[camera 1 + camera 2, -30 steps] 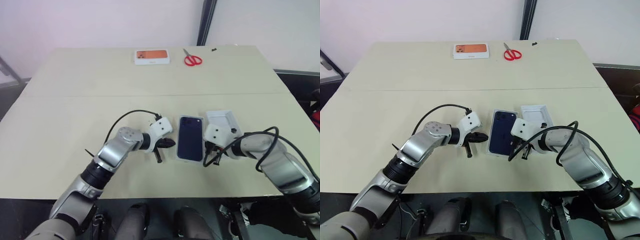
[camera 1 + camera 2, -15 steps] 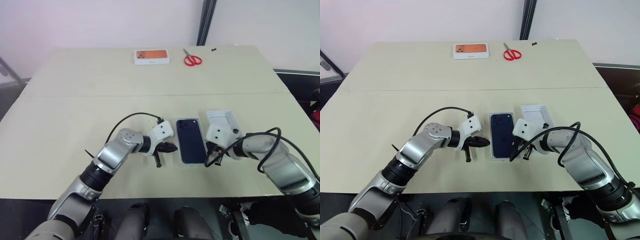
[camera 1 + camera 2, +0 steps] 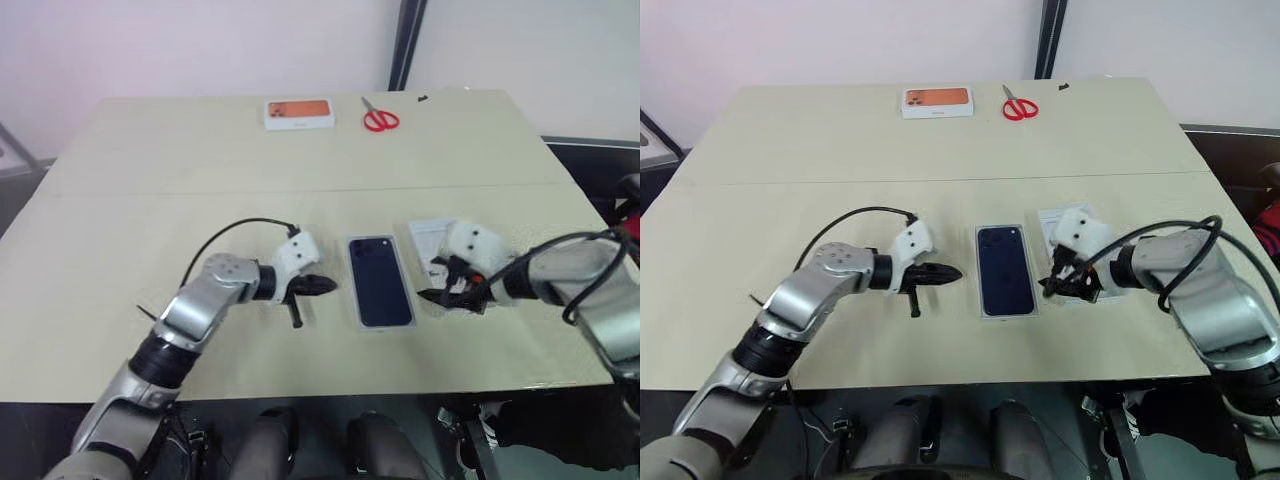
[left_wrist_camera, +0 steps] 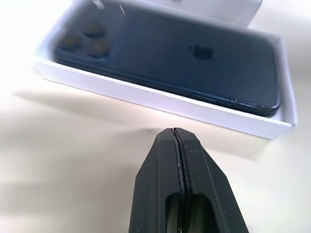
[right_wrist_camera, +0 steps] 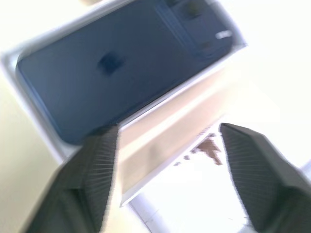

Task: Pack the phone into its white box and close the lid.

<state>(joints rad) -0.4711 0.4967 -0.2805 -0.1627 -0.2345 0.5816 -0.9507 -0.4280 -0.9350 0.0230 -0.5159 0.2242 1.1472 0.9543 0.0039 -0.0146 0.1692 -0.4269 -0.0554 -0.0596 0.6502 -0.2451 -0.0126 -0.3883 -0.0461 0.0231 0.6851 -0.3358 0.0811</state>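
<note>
The dark navy phone (image 3: 380, 280) lies back up inside the shallow white box (image 4: 160, 99), near the table's front edge at the middle. My left gripper (image 3: 322, 286) is just left of the box, shut and empty, its tip pointing at the box's long side. In the left wrist view the shut fingertips (image 4: 177, 141) sit a short gap from the rim. My right gripper (image 3: 447, 293) hovers just right of the box, open and holding nothing. The white lid (image 3: 428, 238) lies beyond that gripper, partly hidden by it.
A white box with orange print (image 3: 298, 113) and red scissors (image 3: 380, 120) lie along the far edge of the beige table (image 3: 150, 210). A seam runs across the tabletop. Black cables loop off both wrists.
The box with the phone went from skewed to straight on the table. My right gripper opened and lifted. My left gripper pulled away to the left, still shut.
</note>
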